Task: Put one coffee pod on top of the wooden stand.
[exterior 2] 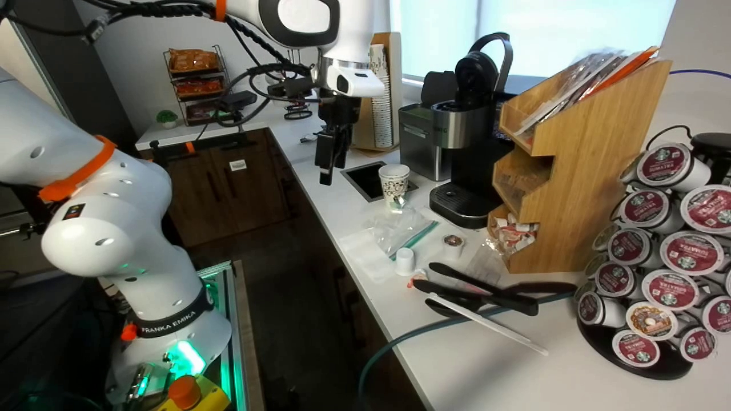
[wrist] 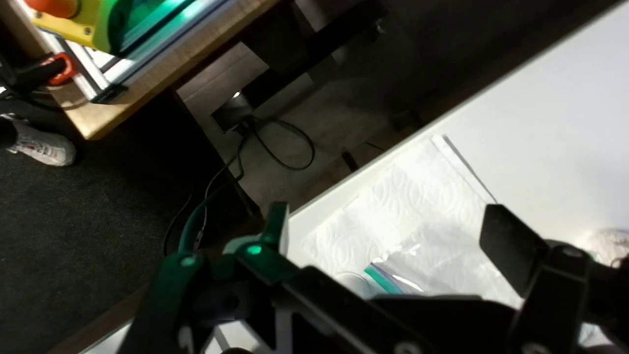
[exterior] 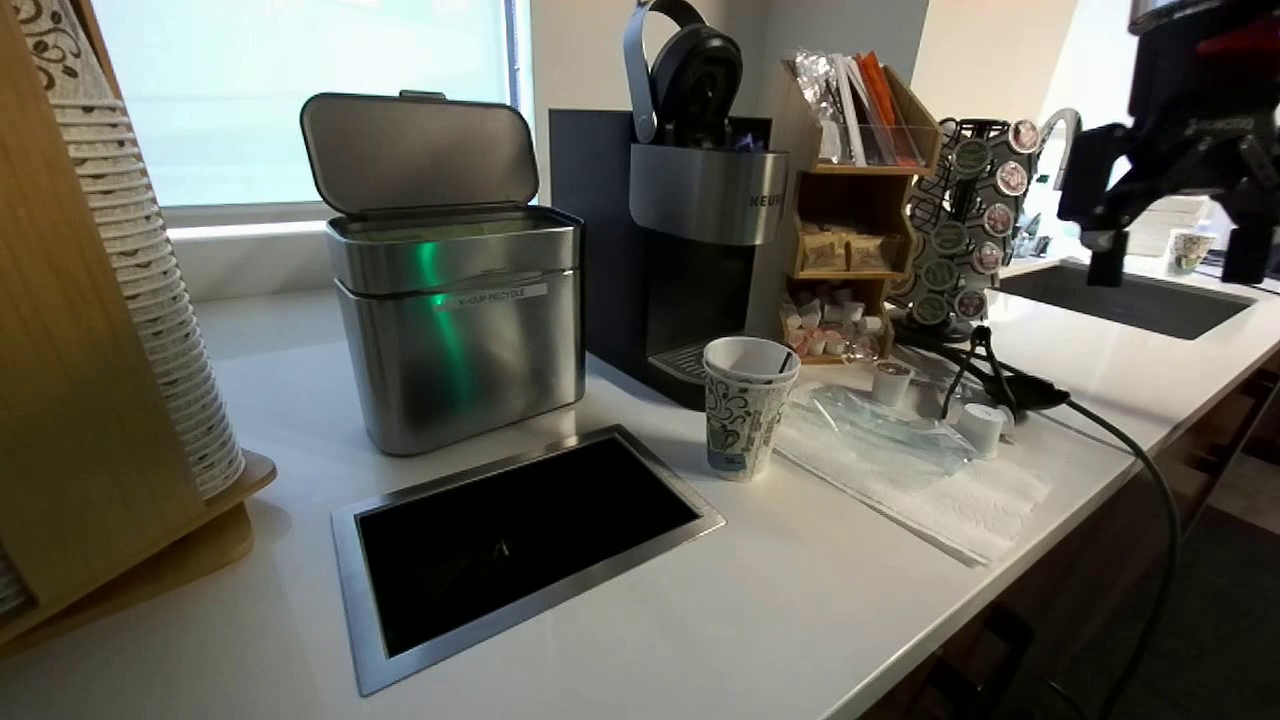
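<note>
The wooden stand point(exterior: 868, 172) point(exterior 2: 594, 211) is upright on the counter beside the coffee machine, with packets in its compartments. Two loose coffee pods stand near the paper towel in both exterior views: a white one, bottom up point(exterior: 980, 428) point(exterior 2: 405, 261), and one with its printed lid up point(exterior: 891, 382) point(exterior 2: 453, 244). In the wrist view a white pod point(wrist: 354, 284) is partly hidden behind a finger linkage. My gripper point(exterior: 1176, 262) point(exterior 2: 332, 168) point(wrist: 393, 231) is open and empty, held in the air near the counter's front edge, apart from the pods and stand.
A clear zip bag point(exterior 2: 402, 225) lies on the paper towel point(exterior: 985, 500). Stacked paper cups point(exterior: 745, 420) stand by the bin opening point(exterior: 690, 505). The coffee machine point(exterior: 700, 200), steel bin point(exterior: 470, 360) and pod carousel point(exterior 2: 671, 288) stand behind. Black utensils point(exterior 2: 485, 292) and a cable cross the counter.
</note>
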Robot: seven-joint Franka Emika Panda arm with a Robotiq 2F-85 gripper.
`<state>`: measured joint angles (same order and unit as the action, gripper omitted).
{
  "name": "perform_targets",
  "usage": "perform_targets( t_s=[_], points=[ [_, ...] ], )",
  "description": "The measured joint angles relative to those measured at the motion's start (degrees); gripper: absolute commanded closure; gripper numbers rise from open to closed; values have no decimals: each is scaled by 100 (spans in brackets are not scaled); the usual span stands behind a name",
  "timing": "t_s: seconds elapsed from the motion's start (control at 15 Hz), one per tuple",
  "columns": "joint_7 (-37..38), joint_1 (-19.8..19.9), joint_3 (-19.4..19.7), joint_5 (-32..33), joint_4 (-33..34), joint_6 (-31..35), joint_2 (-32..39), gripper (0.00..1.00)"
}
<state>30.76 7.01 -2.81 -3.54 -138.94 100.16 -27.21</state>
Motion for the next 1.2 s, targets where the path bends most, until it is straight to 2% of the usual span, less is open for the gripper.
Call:
perform_targets(
  t_s=[0.33,0.67,1.0,1.2],
  points=[
    [1315,41,-40,-173,-417,1800,825,0],
    [2815,111,-46,277,-685,3267,1745,0],
    [4039,189,255,569,-745,3854,2182,0],
    [4044,160,323,600,-720,3854,2224,0]
  ],
)
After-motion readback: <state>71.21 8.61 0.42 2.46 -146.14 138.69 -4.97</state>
